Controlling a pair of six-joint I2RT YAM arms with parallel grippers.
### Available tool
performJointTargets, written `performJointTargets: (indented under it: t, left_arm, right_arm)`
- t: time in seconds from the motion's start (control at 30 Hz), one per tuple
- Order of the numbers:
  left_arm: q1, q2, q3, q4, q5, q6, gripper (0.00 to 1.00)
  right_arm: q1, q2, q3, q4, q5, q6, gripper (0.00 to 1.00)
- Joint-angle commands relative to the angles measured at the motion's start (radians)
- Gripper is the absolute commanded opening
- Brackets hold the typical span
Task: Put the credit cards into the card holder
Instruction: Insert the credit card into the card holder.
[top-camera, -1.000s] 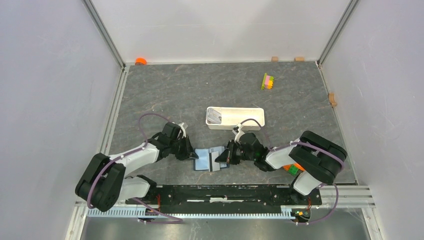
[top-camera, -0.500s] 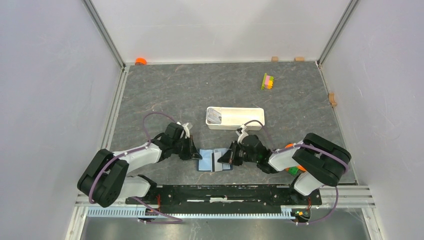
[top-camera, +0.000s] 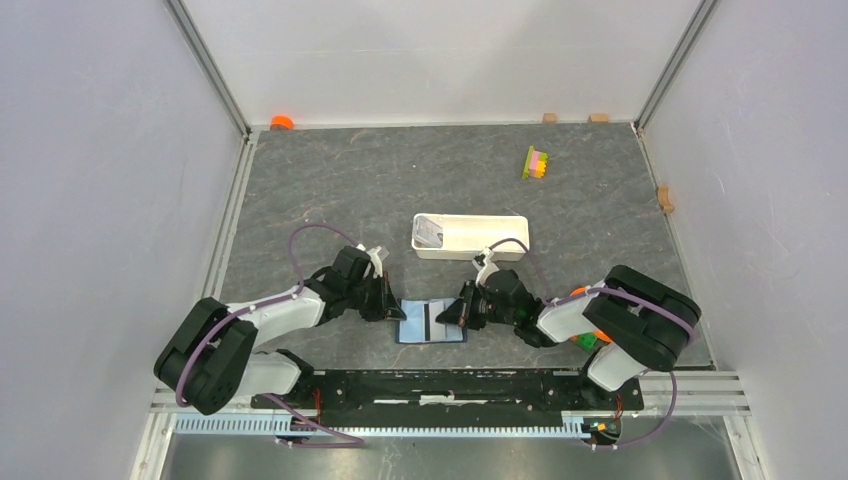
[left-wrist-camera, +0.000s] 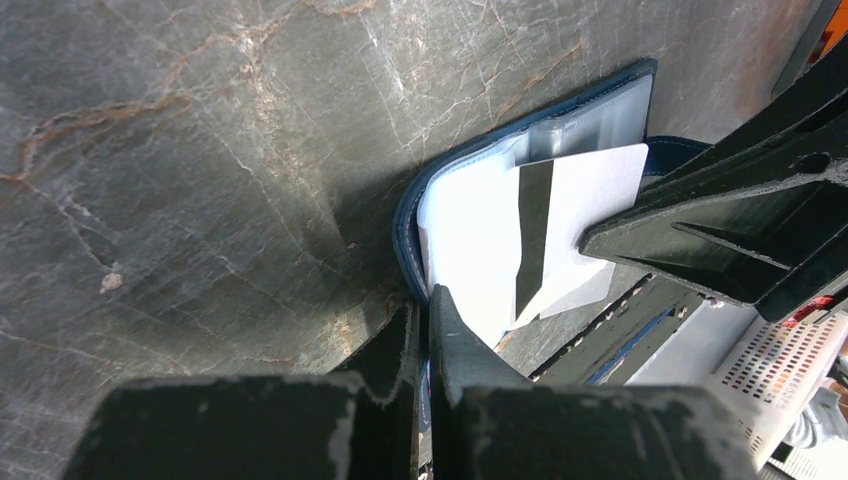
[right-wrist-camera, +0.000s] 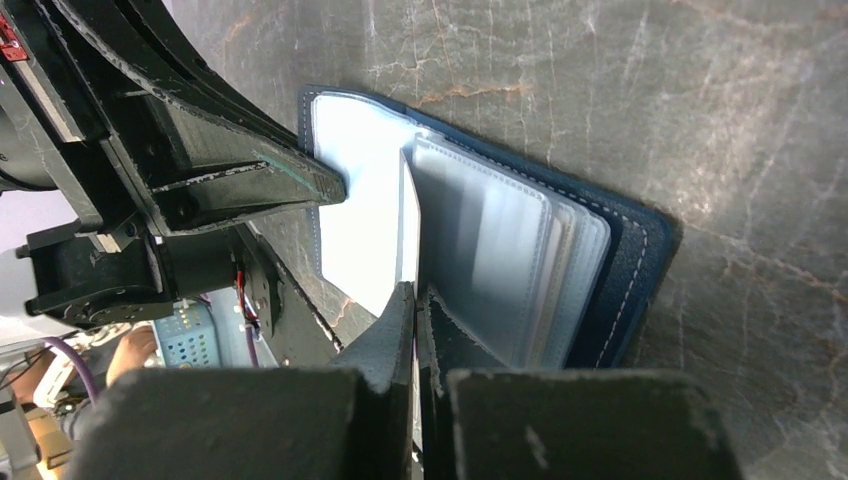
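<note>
Left pincer (top-camera: 393, 308) is pressed together on the left edge of the card holder (top-camera: 412, 325). It looks like it nips the cover there and pins it to the bench (top-camera: 330, 190).

The holder lies open and flat, with the light inner page up and the clear sleeves fanned over its right half. It's a soft, floppy fold, so it will skate or flip shut unless it's held. The cover edge is the right place to hold it, not the flimsy sleeves.

One credit card (left-wrist-camera: 585, 215) is over the holder's middle, dark stripe visible, and not seated in a pocket yet. It's thin, stiff, light and slick, so take it by a short edge and feed it in long-edge first. Any skew will likely jam it on the sleeve lip.

Right pincer (top-camera: 455, 316), at the holder's right side, is clamped on that card's edge.

Beyond the holder is a white tray (top-camera: 500, 222). A second credit card (top-camera: 430, 232) lies flat in its left end, which makes it hard to get a finger under.
</note>
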Motion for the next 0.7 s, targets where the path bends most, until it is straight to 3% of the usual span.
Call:
performJointTargets:
  t: [0.0, 0.3, 0.47, 0.57, 0.67]
  left_arm:
    - [-0.020, 0.012, -0.019, -0.054, -0.004, 0.052, 0.02]
    - [-0.021, 0.024, -0.013, -0.051, 0.002, 0.047, 0.02]
    - [-0.021, 0.032, -0.006, -0.057, 0.004, 0.037, 0.16]
    - [-0.021, 0.033, -0.004, -0.059, 0.012, 0.032, 0.22]
    - [-0.020, 0.015, -0.002, -0.071, -0.005, 0.032, 0.24]
  right_arm:
    - [-0.005, 0.037, 0.027, -0.053, 0.087, -0.088, 0.00]
    - [0.007, 0.074, 0.039, -0.054, 0.080, -0.098, 0.00]
    - [0.039, 0.100, 0.035, -0.061, 0.066, -0.053, 0.00]
    - [0.053, 0.101, 0.033, -0.088, 0.073, -0.045, 0.09]
    - [0.065, 0.088, 0.036, -0.127, 0.078, -0.045, 0.12]
